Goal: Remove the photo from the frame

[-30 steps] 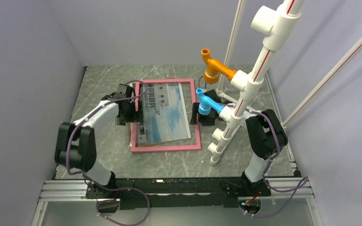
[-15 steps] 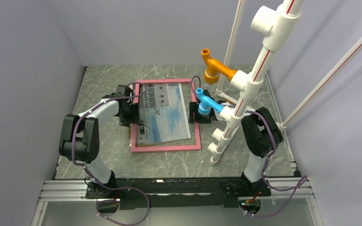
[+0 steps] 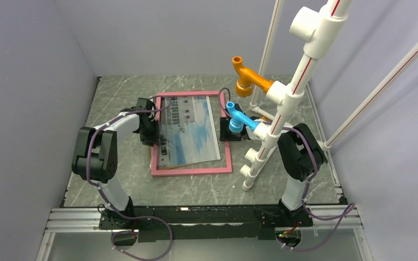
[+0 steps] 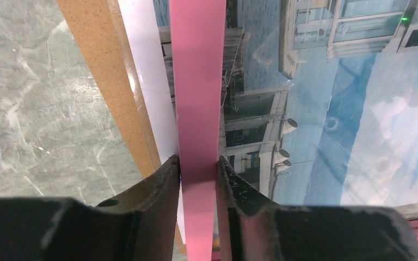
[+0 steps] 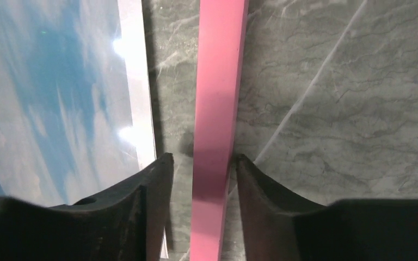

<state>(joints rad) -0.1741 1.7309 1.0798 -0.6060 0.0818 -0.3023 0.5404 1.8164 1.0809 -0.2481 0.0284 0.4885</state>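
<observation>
The pink frame (image 3: pixel 193 169) lies flat on the marble table. The photo (image 3: pixel 193 130) of a pale building under blue sky rests skewed inside it. My left gripper (image 3: pixel 155 129) is at the frame's left bar. In the left wrist view that gripper (image 4: pixel 198 163) is shut on the pink bar (image 4: pixel 196 81), both fingers pressing its sides, with the photo (image 4: pixel 332 109) to the right. My right gripper (image 3: pixel 227 129) is at the right bar. It (image 5: pixel 202 160) stands open astride the bar (image 5: pixel 217 81), with a gap at the left finger; the photo (image 5: pixel 54 98) lies to the left.
A brown backing board (image 4: pixel 103 70) and a white sheet (image 4: pixel 144 70) poke out under the frame's left bar. A white pipe rig (image 3: pixel 272 125) with an orange fitting (image 3: pixel 247 76) and a blue fitting (image 3: pixel 238 117) stands just right of the frame, above my right gripper.
My left gripper has closed onto the frame's left bar as that arm's elbow swung right. My right gripper's jaws have narrowed around the right bar.
</observation>
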